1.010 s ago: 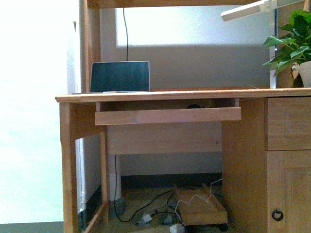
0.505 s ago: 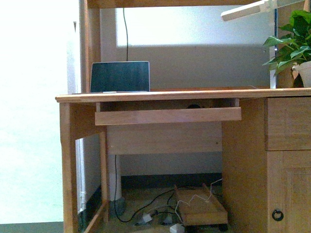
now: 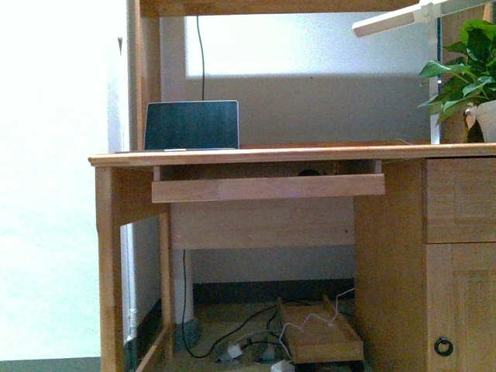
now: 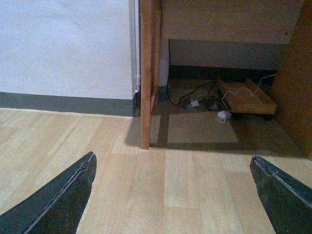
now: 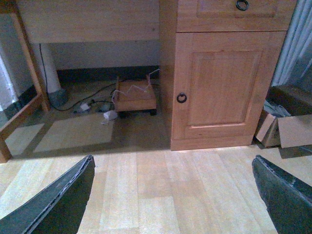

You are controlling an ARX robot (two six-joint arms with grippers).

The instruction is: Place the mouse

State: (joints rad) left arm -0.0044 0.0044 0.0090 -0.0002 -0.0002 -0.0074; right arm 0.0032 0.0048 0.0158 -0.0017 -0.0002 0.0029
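In the front view, the mouse (image 3: pixel 309 172) shows only as a small dark dome on the pull-out keyboard tray (image 3: pixel 267 187), mostly hidden behind the tray's front rail and under the desk top (image 3: pixel 310 153). Neither arm appears in that view. My left gripper (image 4: pixel 171 160) is open, low over the wooden floor in front of the desk's left leg (image 4: pixel 146 73), with nothing between its fingers. My right gripper (image 5: pixel 172 162) is also open and empty, over the floor facing the desk's cabinet door (image 5: pixel 222 87).
A laptop (image 3: pixel 191 124) stands open on the desk at the left, and a potted plant (image 3: pixel 469 70) at the right. Cables and a low wooden trolley (image 3: pixel 322 337) lie on the floor under the desk. Cardboard pieces (image 5: pixel 287 129) lie to the right of the cabinet.
The whole desk sits a little lower in the front view than one second ago, as if the view has risen slightly. Nothing on the desk has moved.
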